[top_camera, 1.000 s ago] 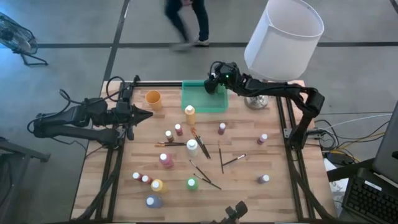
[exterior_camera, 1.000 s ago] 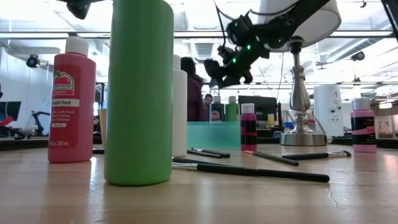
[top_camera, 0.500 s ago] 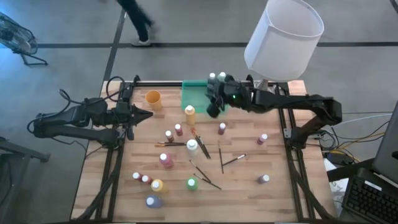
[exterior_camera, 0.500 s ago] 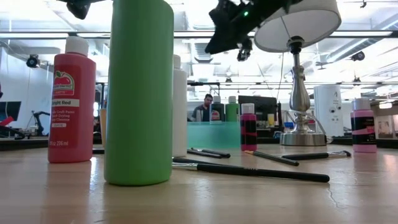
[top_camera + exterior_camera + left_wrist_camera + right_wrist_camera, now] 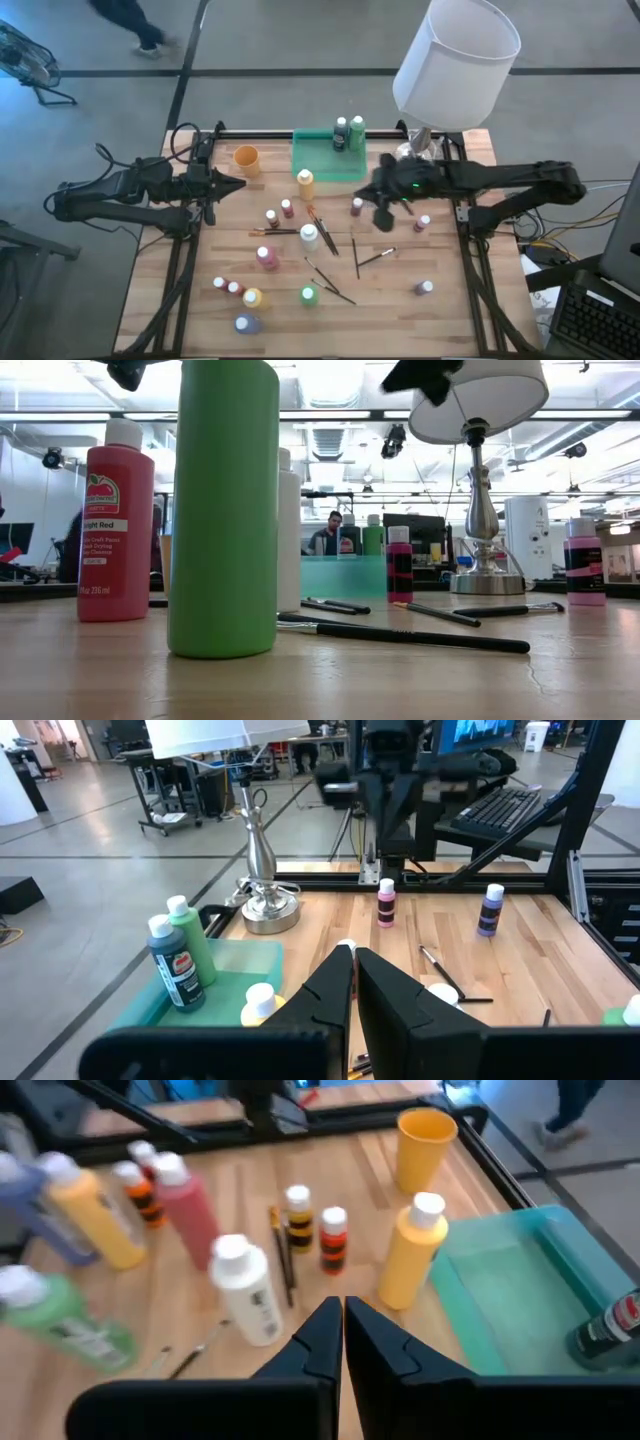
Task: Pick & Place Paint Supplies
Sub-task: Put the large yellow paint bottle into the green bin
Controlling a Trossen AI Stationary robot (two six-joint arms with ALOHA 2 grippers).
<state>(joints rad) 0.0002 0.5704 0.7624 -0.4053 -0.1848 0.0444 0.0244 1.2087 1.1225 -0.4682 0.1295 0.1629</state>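
Paint bottles stand scattered on the wooden table: a yellow one [image 5: 305,184], a white one [image 5: 309,236], a pink one [image 5: 267,258], a green one [image 5: 309,295] and several small ones. Thin dark brushes [image 5: 322,225] lie flat among them. In the far right corner of the green tray [image 5: 318,162] stand a dark green bottle [image 5: 341,133] and a light green bottle [image 5: 357,129]. My right gripper [image 5: 376,198] hangs shut and empty above the table, just near of the tray. My left gripper [image 5: 240,184] waits shut at the table's left edge.
An orange cup [image 5: 246,158] stands left of the tray. A lamp with a white shade [image 5: 455,60] and a metal base [image 5: 415,160] stands at the far right, close behind my right arm. A person walks on the floor beyond the table.
My right gripper has drawn back from over the tray's far right corner toward the table's right and near side, rising and tipping from steeply down to nearer level. The two green bottles it covered now show, standing upright in the tray.
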